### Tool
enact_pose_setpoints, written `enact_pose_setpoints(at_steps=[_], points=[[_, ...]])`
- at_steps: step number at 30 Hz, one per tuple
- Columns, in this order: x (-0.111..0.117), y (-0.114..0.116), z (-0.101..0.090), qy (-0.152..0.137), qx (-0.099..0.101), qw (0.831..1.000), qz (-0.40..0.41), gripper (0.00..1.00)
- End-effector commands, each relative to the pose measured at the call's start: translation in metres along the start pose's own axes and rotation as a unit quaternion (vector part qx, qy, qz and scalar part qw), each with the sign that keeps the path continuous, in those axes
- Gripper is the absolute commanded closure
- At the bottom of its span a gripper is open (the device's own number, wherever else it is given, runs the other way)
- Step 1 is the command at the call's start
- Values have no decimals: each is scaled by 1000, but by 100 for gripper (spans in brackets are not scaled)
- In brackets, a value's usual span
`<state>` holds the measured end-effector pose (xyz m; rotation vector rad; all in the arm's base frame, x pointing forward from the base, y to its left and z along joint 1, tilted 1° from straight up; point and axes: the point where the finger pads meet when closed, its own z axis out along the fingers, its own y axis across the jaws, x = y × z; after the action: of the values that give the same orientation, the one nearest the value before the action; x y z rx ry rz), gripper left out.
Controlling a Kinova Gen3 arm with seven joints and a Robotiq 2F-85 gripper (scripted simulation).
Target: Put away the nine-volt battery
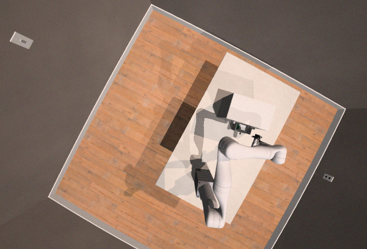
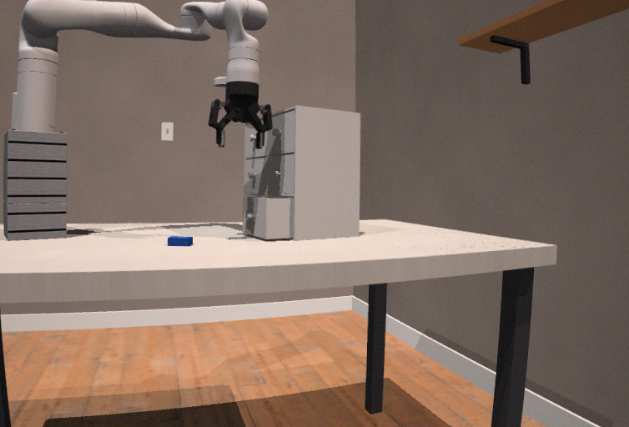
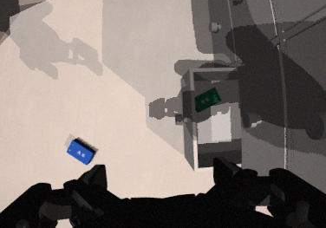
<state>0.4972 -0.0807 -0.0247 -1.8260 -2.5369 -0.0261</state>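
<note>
The blue nine-volt battery [image 2: 179, 241] [image 3: 81, 151] lies flat on the white table [image 2: 406, 249], to the left of the chest. The small grey chest [image 2: 324, 173] [image 1: 251, 110] [image 3: 283, 1] stands upright with six drawers, in two columns of three. One bottom drawer [image 2: 271, 217] [image 3: 215, 130] [image 1: 243, 128] is pulled part way out. A small green object [image 3: 207, 100] [image 1: 237, 126] lies in it. The other five drawers [image 2: 269, 153] are pushed in. My gripper [image 2: 239, 143] [image 3: 159, 173] [image 1: 256, 137] is open and empty. It hangs high, level with the top drawers, just in front of the chest, pointing down.
The arm's grey ribbed pedestal [image 2: 35, 183] [image 1: 204, 176] stands on the table's left end. A wooden wall shelf [image 2: 548, 11] hangs high at the right. The table's front edge [image 2: 254, 279] runs close to the battery.
</note>
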Motion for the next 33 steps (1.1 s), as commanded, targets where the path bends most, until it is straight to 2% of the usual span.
enact_pose_setpoints(at_steps=[1, 23, 33], points=[[0, 0, -4, 0, -2, 1000, -16, 0], [1, -13, -16, -2, 1, 986, -166, 0], [1, -20, -24, -4, 2, 968, -249, 0]])
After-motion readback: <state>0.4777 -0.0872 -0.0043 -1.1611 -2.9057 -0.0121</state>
